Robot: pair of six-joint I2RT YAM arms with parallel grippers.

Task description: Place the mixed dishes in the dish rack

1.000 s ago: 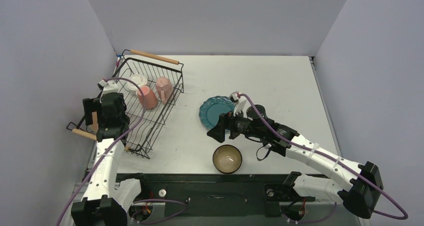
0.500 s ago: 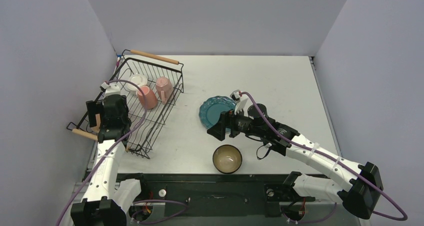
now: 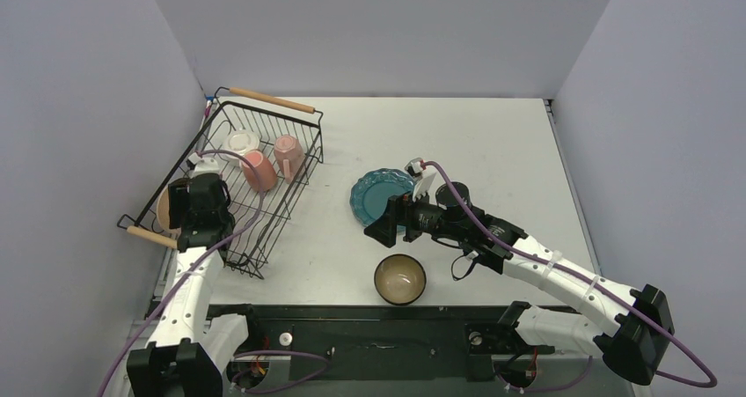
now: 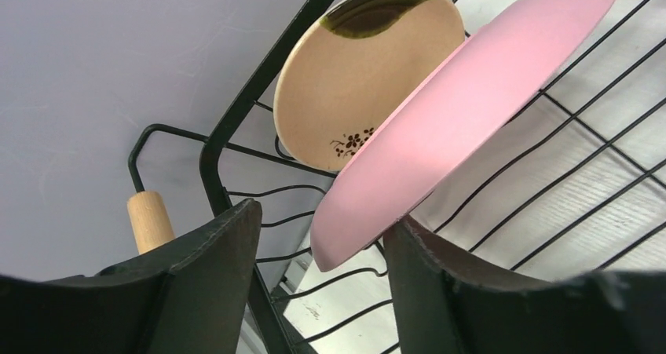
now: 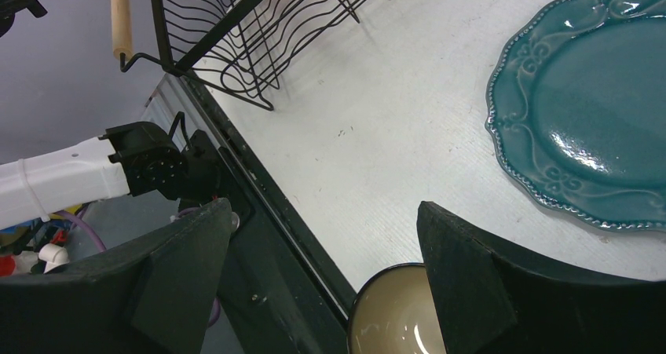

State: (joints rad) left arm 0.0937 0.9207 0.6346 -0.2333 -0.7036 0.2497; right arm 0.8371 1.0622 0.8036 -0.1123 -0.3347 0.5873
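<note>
The black wire dish rack (image 3: 230, 106) stands at the table's left. In it are two pink mugs (image 3: 258, 170), (image 3: 288, 155) and a white mug (image 3: 240, 142). My left gripper (image 3: 199, 210) is over the rack's near end. In the left wrist view the left gripper (image 4: 322, 217) is open, and the lower edge of the pink plate (image 4: 463, 111) lies between its fingers. That plate stands in the rack and leans on the cream plate (image 4: 353, 79). My right gripper (image 3: 383, 230) is open and empty between the teal plate (image 3: 378, 196) and the dark bowl (image 3: 400, 279).
The rack's wooden handles are at the far end (image 3: 271, 100) and the near left (image 3: 148, 236). The purple side wall is close to the left of the rack. The black base rail (image 5: 259, 213) runs along the table's near edge beside the bowl (image 5: 393, 319).
My left gripper has drawn back a little toward the near side and right, and the cream plate's edge now shows beside it. The right arm has barely moved.
</note>
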